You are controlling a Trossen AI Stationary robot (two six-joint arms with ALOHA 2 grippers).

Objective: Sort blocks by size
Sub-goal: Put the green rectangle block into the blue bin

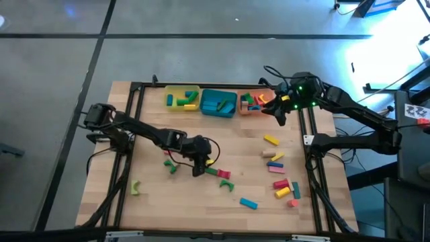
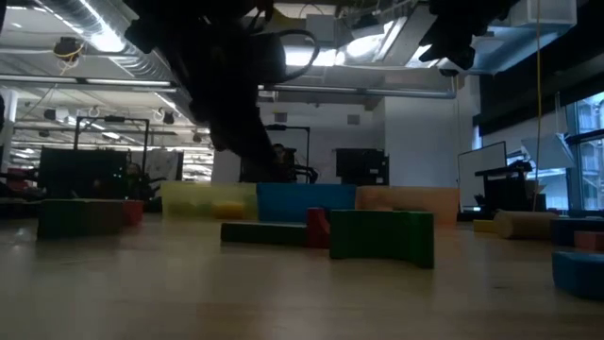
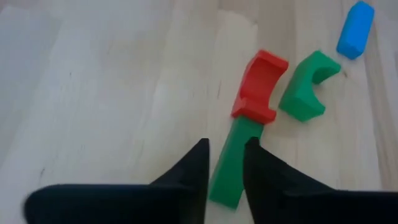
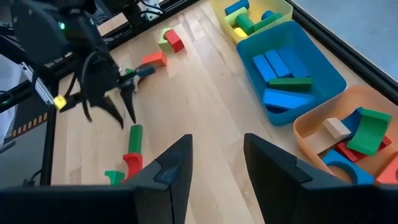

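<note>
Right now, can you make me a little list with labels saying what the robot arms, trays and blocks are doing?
left gripper: low over mid-table, fingers either side of a green bar
beside the bar: red arch, green arch
right gripper: open, empty, above the orange tray
trays: yellow tray, teal tray and orange, each holding blocks
loose blocks: scattered on the table

The tabletop (image 1: 168,202) is pale wood grain. On it lie a green bar (image 3: 231,165), a red arch (image 3: 260,87), a green arch (image 3: 306,86) and a blue block (image 3: 356,30). The trays are yellow (image 4: 281,14), teal-blue (image 4: 323,84) and orange (image 4: 379,99).
</note>
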